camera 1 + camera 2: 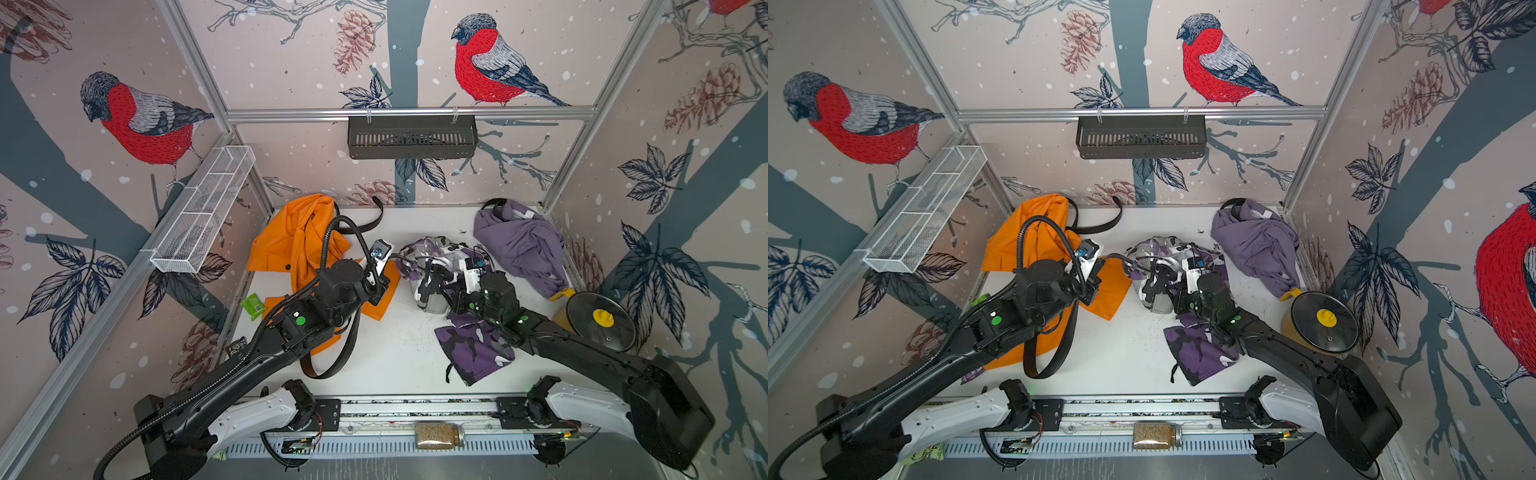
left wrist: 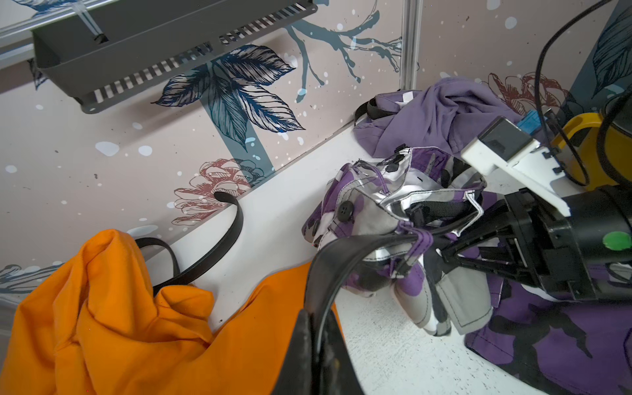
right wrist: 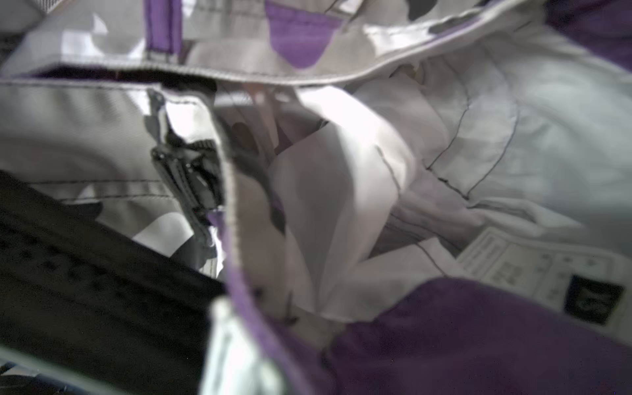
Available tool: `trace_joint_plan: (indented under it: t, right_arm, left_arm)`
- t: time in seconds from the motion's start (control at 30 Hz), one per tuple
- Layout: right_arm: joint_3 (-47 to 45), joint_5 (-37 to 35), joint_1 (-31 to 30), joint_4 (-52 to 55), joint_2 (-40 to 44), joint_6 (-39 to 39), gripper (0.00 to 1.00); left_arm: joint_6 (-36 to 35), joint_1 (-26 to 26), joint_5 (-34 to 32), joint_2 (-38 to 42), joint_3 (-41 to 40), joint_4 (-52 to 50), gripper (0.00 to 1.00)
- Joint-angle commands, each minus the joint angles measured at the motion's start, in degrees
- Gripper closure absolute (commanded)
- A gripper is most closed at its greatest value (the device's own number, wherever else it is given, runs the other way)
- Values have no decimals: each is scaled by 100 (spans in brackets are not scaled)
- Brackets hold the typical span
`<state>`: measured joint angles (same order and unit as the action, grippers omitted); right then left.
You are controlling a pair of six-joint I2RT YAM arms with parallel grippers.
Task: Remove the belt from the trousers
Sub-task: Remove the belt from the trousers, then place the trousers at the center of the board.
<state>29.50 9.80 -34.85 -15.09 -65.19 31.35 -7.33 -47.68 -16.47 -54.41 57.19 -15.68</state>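
Camo trousers lie crumpled at the centre of a white table, between an orange cloth and a purple cloth. A black belt runs from their waistband loop to the left gripper, which is clamped on it. The right gripper pinches the waistband just beside that loop.

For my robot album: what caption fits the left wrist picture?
Left claw grips a black belt threaded through camo trousers.
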Motion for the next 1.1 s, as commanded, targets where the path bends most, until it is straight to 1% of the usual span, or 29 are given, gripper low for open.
trace_joint_plan:
  t: [0.0, 0.1, 0.17, 0.27, 0.3, 0.37, 0.4, 0.53, 0.6, 0.63, 0.67, 0.7, 0.8, 0.93, 1.07]
  right_arm:
    - [96, -220, 441, 323, 168, -100, 82]
    - [227, -239, 1150, 672, 394, -379, 91]
    - [467, -163, 1605, 959, 407, -647, 99]
    - [908, -28, 2136, 1335, 259, -958, 100]
    - [1020, -14, 2274, 1443, 214, -1012, 100]
    - [1181, 48, 2562, 1537, 78, -1085, 100]
    - [1219, 48, 2646, 1544, 41, -1104, 100]
    - [1361, 119, 2944, 1645, -94, -1116, 100]
    - [1370, 151, 3001, 1589, -108, -1107, 100]
    - [1392, 293, 3002, 1557, -125, -1155, 100]
    - [1440, 458, 2995, 1542, -151, -1159, 100]
    - [1496, 618, 2955, 1513, -188, -1150, 100]
    - [1708, 899, 2558, 1320, -281, -1130, 100]
    - [2339, 1328, 1568, 894, -704, -902, 100]
    - [3251, 1611, 459, 510, -1533, -673, 100]
  left_arm:
    - [-59, 290, 28, 253, 200, 318, 100]
    - [-132, 798, 310, 480, 257, 182, 100]
    - [-146, 1144, 547, 613, 277, 143, 100]
    - [-206, 1477, 529, 710, 315, 72, 100]
    - [-223, 1567, 456, 740, 312, 86, 100]
    - [-200, 1775, 106, 857, 278, 255, 100]
    - [-198, 1870, -28, 925, 243, 364, 100]
    - [-113, 2215, -988, 1202, 183, 958, 100]
    - [-155, 2374, -1257, 1242, 219, 1169, 100]
    - [-162, 2426, -1283, 1234, 257, 1260, 100]
    - [-172, 2462, -1176, 1192, 293, 1324, 100]
    - [-164, 2466, -1000, 1113, 360, 1398, 100]
    - [-104, 2465, -386, 680, 652, 1748, 100]
    - [-102, 2465, 353, -288, 1625, 2251, 100]
    - [-112, 2468, 878, -1369, 2694, 2730, 100]
